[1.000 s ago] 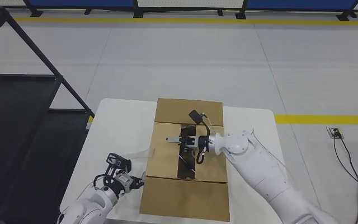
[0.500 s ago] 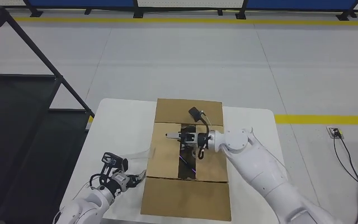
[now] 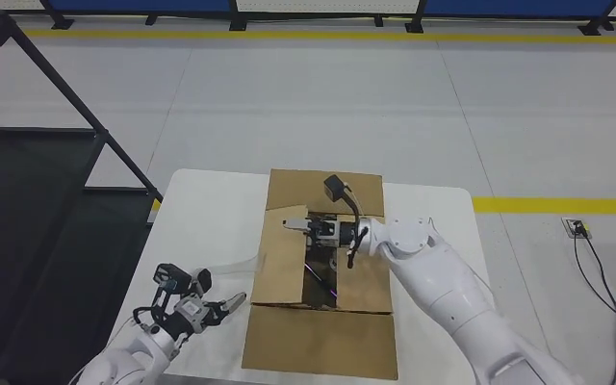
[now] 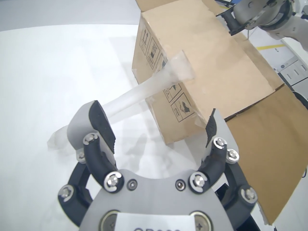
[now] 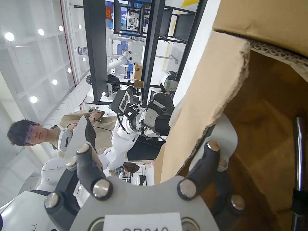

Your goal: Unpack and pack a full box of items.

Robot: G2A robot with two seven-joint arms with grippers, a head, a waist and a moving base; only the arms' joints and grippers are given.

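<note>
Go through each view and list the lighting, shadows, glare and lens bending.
Top view: even light; the gap in the box is dark inside. Left wrist view: soft grey shadows on the table under the tape strip; the table's far edge bows. Right wrist view: ceiling lamps flare white; the box's inside is shaded; the shelf posts splay.

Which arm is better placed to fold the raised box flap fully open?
Right. The right gripper is open and straddles the edge of the raised flap. The left gripper hangs open over the table beside the box, clear of the flap.
</note>
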